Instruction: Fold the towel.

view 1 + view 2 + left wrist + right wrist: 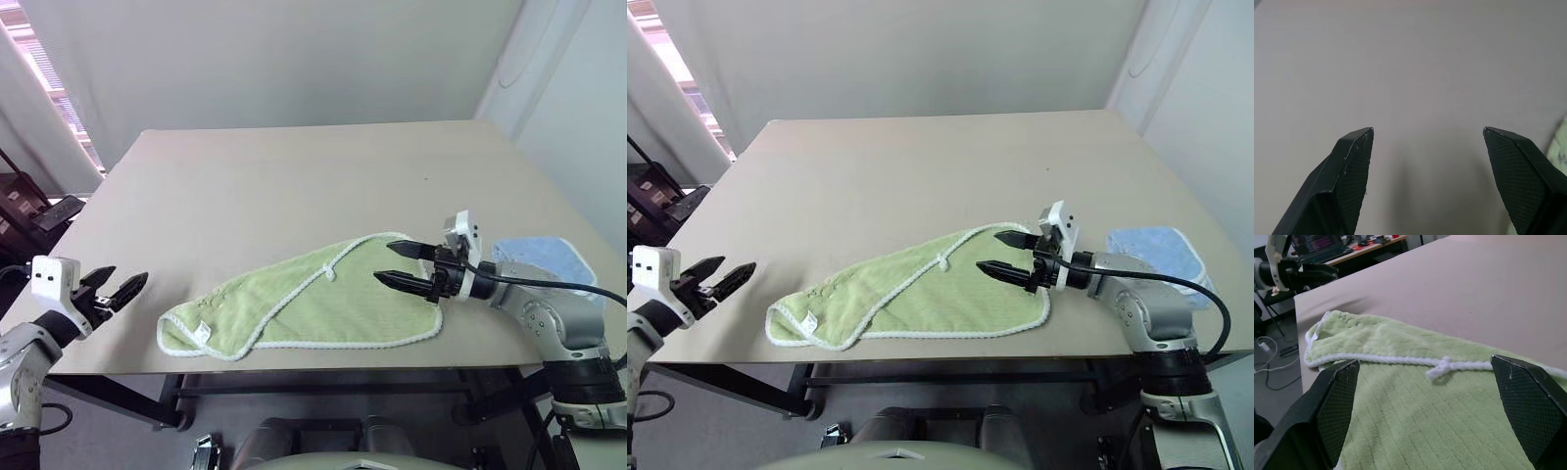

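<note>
Towel (pixel 323 299) lies once folded near the table's (pixel 274 186) front edge. Both grippers, left (pixel 125 284) and right (pixel 397 264), gape empty (one fold apparently done); next likely calls for gripping a corner.

1 green towel (pixel 333 299), 1 blue folded cloth (pixel 537 257), 1 table (pixel 294 176), 2 claws: left claw (pixel 125 287), right claw (pixel 394 264)

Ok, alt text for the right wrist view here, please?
Light green towel lies partly folded on a beige table, its white stitched edge and small loop crossing the middle, framed by the open right gripper and its black fingers. Beyond the towel's far end, the left gripper hovers at the table's edge.
</note>
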